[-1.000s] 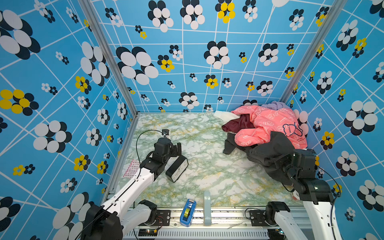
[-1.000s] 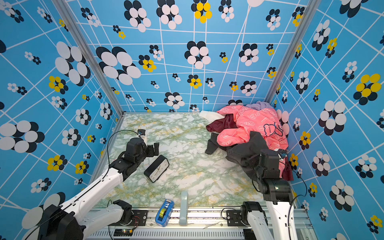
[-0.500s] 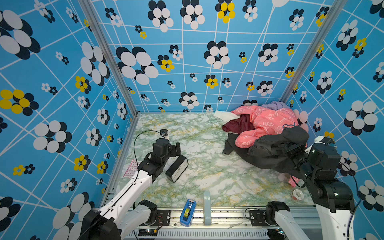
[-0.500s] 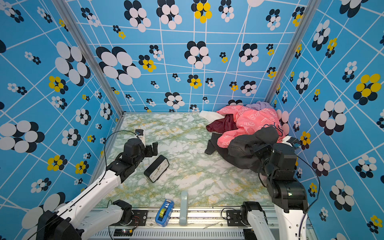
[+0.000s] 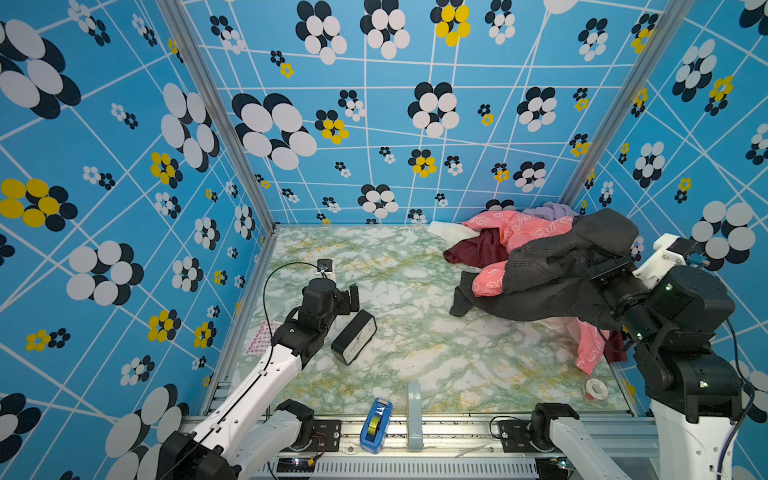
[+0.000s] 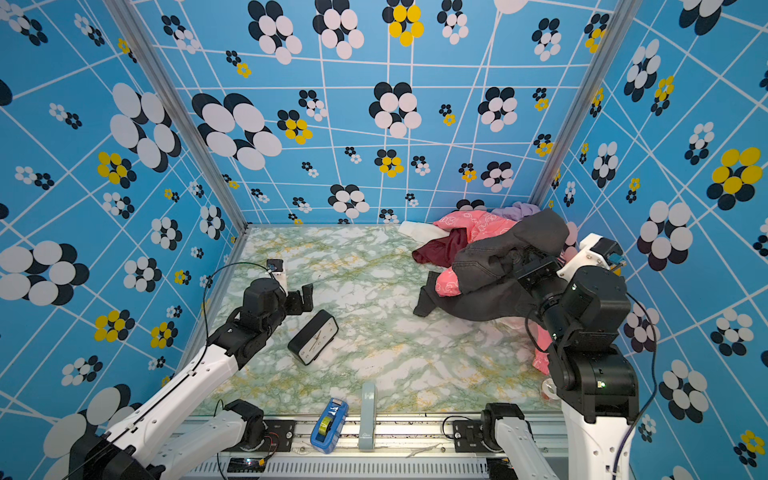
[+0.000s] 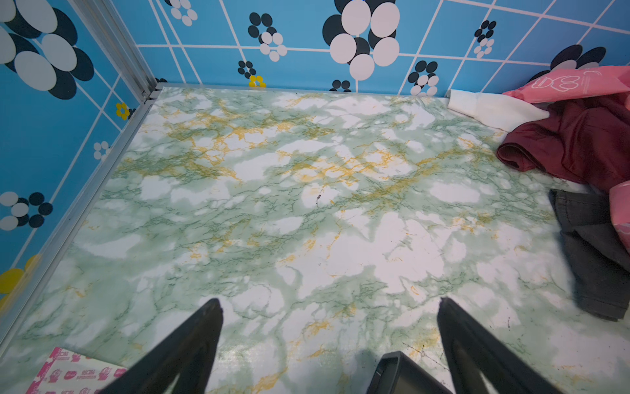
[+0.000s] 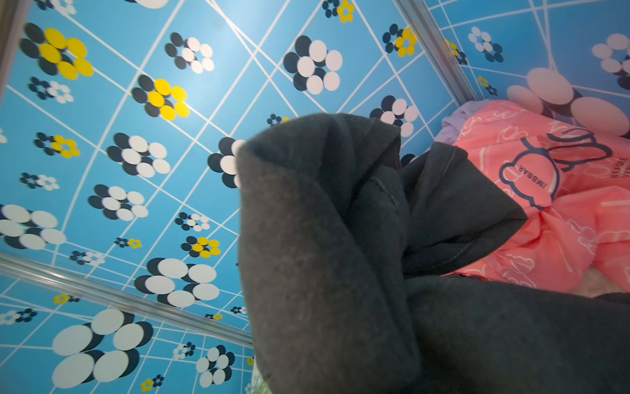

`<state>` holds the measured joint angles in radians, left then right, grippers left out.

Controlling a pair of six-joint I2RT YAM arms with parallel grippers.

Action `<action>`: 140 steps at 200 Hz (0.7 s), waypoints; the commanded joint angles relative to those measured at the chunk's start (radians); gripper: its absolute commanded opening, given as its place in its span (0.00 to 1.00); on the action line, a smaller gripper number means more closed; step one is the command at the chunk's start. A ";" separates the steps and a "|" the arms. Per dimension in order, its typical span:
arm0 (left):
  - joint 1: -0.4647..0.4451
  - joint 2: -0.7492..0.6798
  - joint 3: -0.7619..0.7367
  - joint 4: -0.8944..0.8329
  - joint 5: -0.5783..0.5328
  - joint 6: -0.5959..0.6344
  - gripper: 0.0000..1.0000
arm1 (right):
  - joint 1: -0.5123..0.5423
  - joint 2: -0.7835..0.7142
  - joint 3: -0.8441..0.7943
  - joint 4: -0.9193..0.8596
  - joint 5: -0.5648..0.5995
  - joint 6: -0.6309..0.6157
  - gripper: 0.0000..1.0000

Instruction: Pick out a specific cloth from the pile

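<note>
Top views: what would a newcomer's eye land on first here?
The charcoal cloth bunched in the shut right gripper, held up in front of the pink jacket of the pile in the far right corner. Next, the loud blue flowered walls, and the left gripper open over the marble table beside a black clock.

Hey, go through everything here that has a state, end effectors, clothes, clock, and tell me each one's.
left end effector, open, empty, above the table
right end effector, shut on the black cloth
black cloth, one end lifted, the rest trailing on the table
pink jacket, crumpled, partly under the black cloth
maroon cloth, crumpled on the table
clock, standing upright
</note>
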<state>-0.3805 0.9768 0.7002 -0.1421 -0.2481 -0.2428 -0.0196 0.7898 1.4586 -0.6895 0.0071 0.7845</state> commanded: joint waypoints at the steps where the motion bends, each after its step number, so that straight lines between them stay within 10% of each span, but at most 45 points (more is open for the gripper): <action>1: -0.008 -0.009 0.013 -0.027 -0.016 -0.007 0.99 | 0.007 -0.007 0.095 0.183 -0.069 -0.031 0.00; 140: -0.017 -0.062 0.005 -0.047 -0.034 -0.024 0.99 | 0.007 0.164 0.249 0.657 -0.352 0.087 0.00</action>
<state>-0.3874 0.9401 0.7006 -0.1638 -0.2623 -0.2516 -0.0196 0.9306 1.6405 -0.3077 -0.2623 0.8215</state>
